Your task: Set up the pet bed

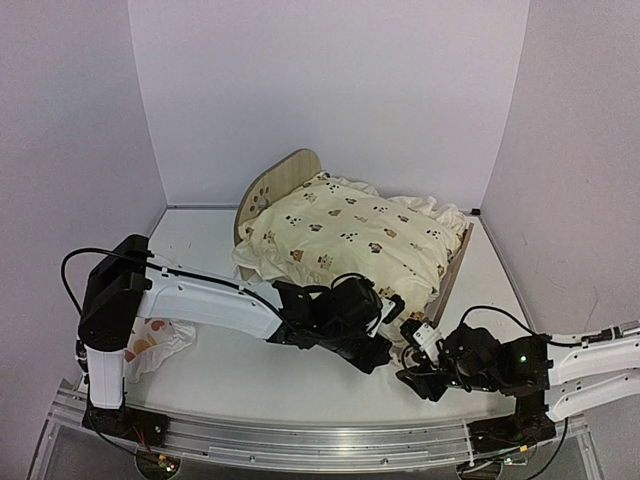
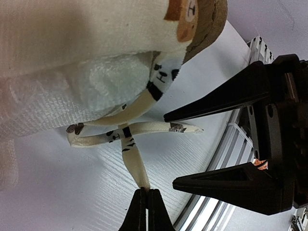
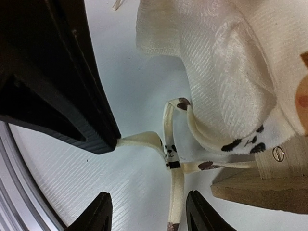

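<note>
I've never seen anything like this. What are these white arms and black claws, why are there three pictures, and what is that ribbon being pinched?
These are two robot arms bolted to a table, each ending in a two-finger claw called a gripper. The wide picture comes from a camera above and behind them; each close-up comes from a camera on one wrist. On the table stands a small wooden pet bed with a cream animal-print cushion draped over it; a small pillow lies at the left. The left gripper is shut on a ribbon tie of the cushion. The right gripper is open, with a strand of that tie between its fingers.
</note>
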You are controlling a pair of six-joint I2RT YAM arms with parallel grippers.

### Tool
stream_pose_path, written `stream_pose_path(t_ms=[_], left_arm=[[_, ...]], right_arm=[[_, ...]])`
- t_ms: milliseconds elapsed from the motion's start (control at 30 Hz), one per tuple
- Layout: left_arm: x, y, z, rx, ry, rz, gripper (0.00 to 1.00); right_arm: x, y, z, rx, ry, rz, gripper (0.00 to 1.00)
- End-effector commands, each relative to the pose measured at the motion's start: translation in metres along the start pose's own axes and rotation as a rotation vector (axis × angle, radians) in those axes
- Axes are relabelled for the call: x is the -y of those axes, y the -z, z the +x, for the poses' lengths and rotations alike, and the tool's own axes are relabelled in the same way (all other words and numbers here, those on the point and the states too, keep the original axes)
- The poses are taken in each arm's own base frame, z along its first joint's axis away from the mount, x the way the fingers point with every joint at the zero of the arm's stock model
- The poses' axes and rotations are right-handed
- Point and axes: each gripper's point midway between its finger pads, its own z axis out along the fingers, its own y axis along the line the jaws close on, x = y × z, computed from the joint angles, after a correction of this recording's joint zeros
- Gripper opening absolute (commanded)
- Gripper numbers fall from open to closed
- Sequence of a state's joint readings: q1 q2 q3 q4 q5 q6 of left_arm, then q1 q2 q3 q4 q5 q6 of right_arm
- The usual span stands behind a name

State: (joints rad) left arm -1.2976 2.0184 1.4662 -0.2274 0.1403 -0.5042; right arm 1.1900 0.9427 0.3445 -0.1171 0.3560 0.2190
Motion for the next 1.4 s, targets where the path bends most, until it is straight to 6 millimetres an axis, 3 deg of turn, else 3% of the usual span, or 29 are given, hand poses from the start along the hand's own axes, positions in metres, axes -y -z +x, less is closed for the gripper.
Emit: stream_pose_path(t_ms=[0,200,667,833,967,1067,1200,1367], left_arm=[[0.011,0.004,-0.016,0.032,-0.017,0.040,0.00],[0.013,0.005,-0.016,0.033,-0.018,0.049,0.00],[0.010,0.003,-0.015,0.039,-0.010,0.052,0.02],[-0.005,0.009,-0.017,0.076,0.007,0.005,0.26],[-0.028,0.027,-0.022,0.155,0.039,-0.020,0.56],[-0.037,0.034,-0.023,0.220,0.024,0.034,0.57],[-0.047,0.033,-0.018,0.274,0.002,0.115,0.49],[-0.042,0.026,-0.017,0.306,-0.110,0.219,0.49]], right_arm=[[0.002,-0.008,-0.017,0.077,0.050,0.041,0.52],[0.002,-0.019,-0.021,0.100,0.064,0.062,0.44],[0.001,-0.027,-0.013,0.097,0.025,0.061,0.01],[0.008,-0.024,-0.008,0.099,-0.030,0.085,0.00],[0.014,-0.023,-0.001,0.076,-0.075,0.113,0.00],[0.018,-0.022,0.001,0.064,-0.110,0.136,0.00],[0.023,-0.021,0.003,0.049,-0.165,0.165,0.00],[0.025,-0.019,0.006,0.044,-0.227,0.171,0.00]])
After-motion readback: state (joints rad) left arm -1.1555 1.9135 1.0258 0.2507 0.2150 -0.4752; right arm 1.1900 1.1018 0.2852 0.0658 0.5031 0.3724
